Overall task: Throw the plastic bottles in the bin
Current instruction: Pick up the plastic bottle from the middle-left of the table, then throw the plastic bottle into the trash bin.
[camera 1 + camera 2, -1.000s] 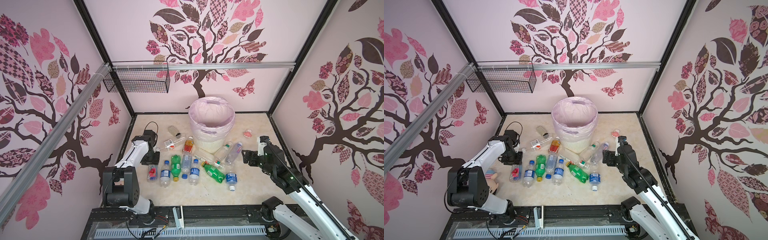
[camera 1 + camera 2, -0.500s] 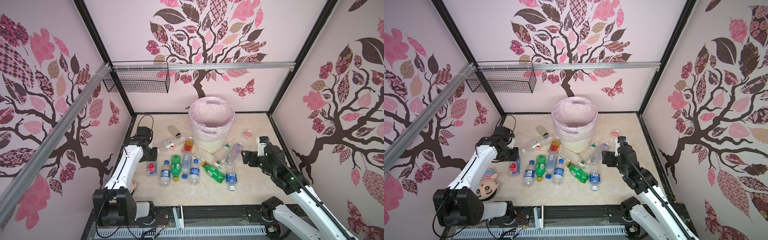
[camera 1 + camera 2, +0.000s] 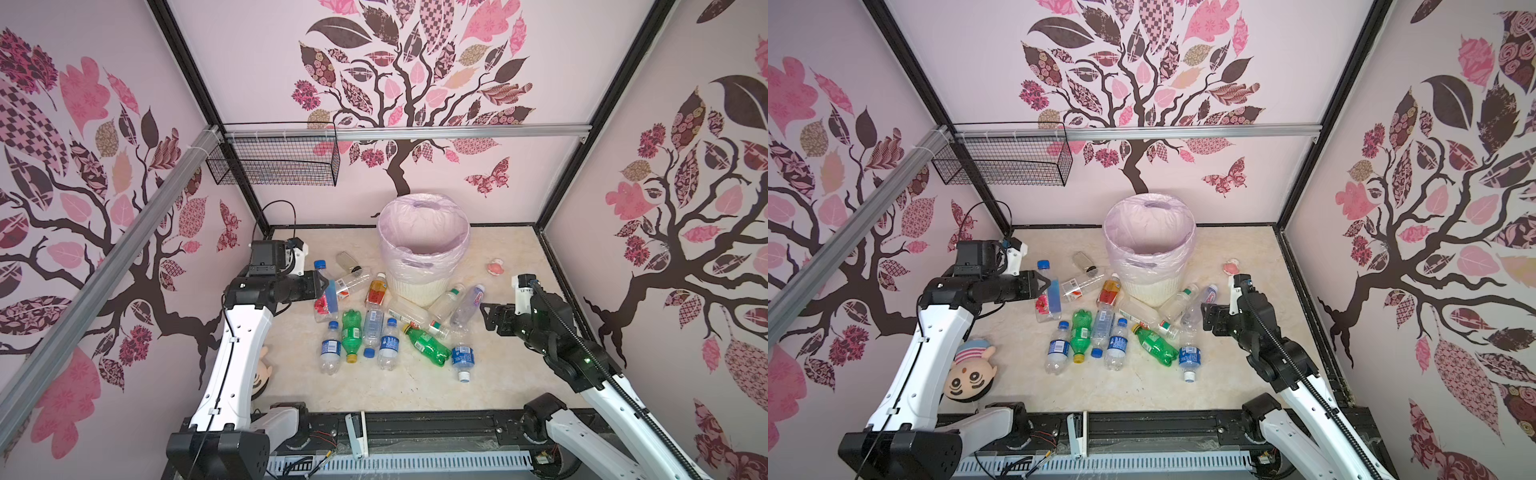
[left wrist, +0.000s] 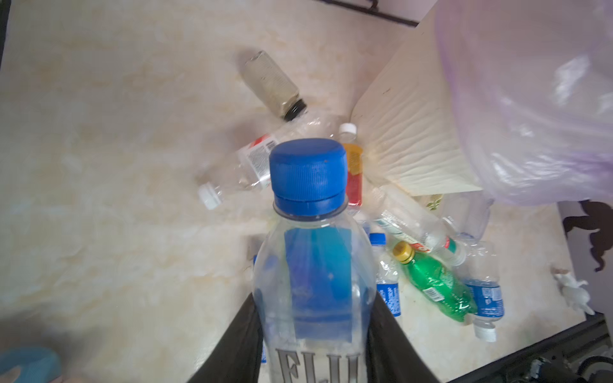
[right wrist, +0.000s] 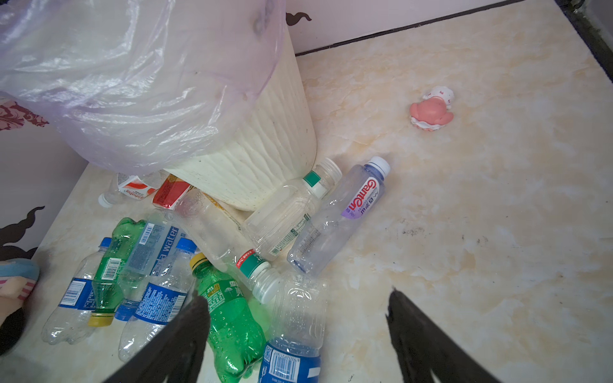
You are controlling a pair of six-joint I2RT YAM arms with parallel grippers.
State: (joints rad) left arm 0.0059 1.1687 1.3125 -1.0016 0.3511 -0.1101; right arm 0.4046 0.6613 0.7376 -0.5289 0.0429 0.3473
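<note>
My left gripper [image 4: 315,298] is shut on a clear plastic bottle [image 4: 315,265] with a blue cap and blue label, held above the floor at the left of the pile; both top views show this held bottle [image 3: 328,291] [image 3: 1052,297]. The bin [image 3: 419,286] [image 3: 1150,286], white, ribbed and lined with a pale pink bag, stands at the back middle. Several plastic bottles lie in front of it, among them a green one [image 3: 428,345] and an orange-red one [image 3: 376,291]. My right gripper [image 5: 295,298] [image 3: 486,316] hangs open over the pile's right end, holding nothing.
A brownish jar with a black lid [image 3: 347,262] lies left of the bin. A small pink toy [image 3: 495,267] sits to the bin's right. A plush doll head [image 3: 969,370] lies by the left arm. A black wire basket [image 3: 274,160] hangs on the back-left rail.
My left gripper has closed on the blue-capped bottle and risen with it off the floor, the arm straightening up. The right arm has not moved.
</note>
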